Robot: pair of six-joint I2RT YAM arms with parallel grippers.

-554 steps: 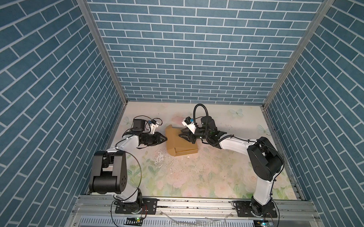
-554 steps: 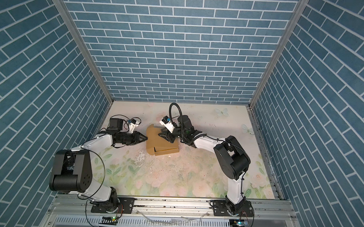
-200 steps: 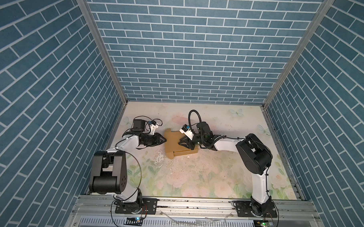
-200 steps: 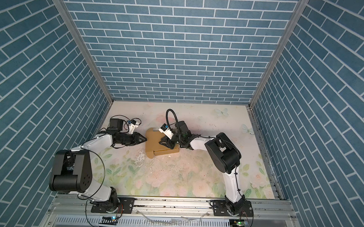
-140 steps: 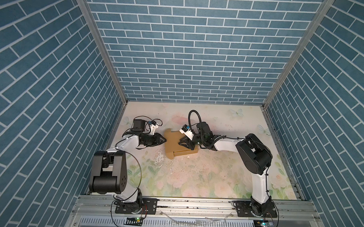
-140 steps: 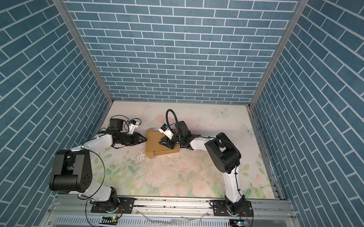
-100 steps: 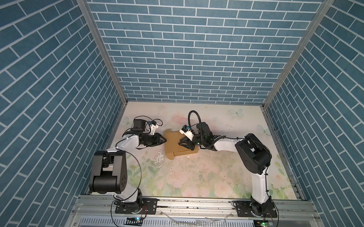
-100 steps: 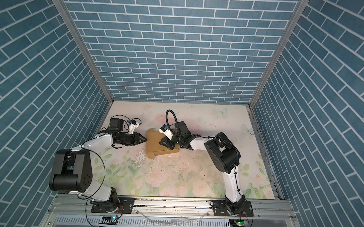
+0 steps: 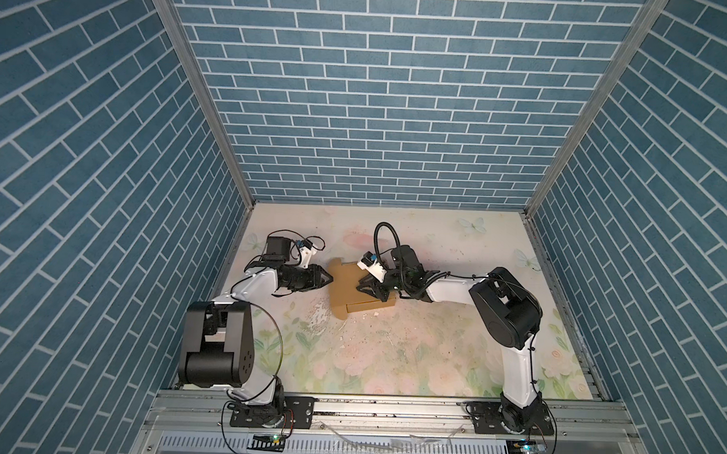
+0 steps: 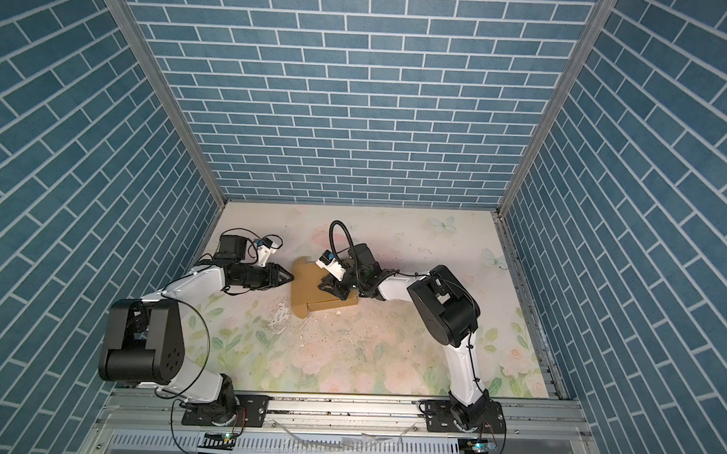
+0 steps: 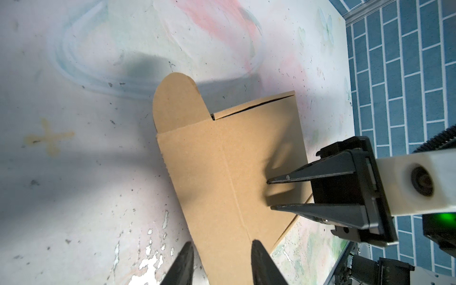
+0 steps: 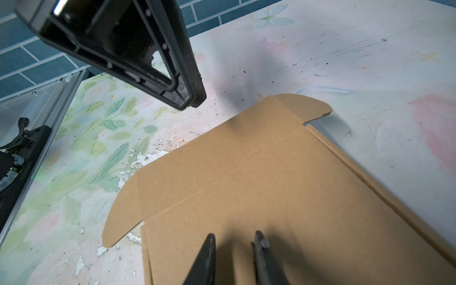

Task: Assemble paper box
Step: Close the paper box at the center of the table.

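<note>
Slippage was your risk: the tan-brown cardboard paper box lay on the floral counter, right tool parted over it, left tool spread at its flap; a push could skid it.

A worn floral tabletop sits inside blue-brick walls.

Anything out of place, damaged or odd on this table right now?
Yes. The floral table cover is chipped, with white flakes beside the paper box at its near-left corner. The box itself lies askew to the table edges, and its rounded tabs stick out unfolded.
</note>
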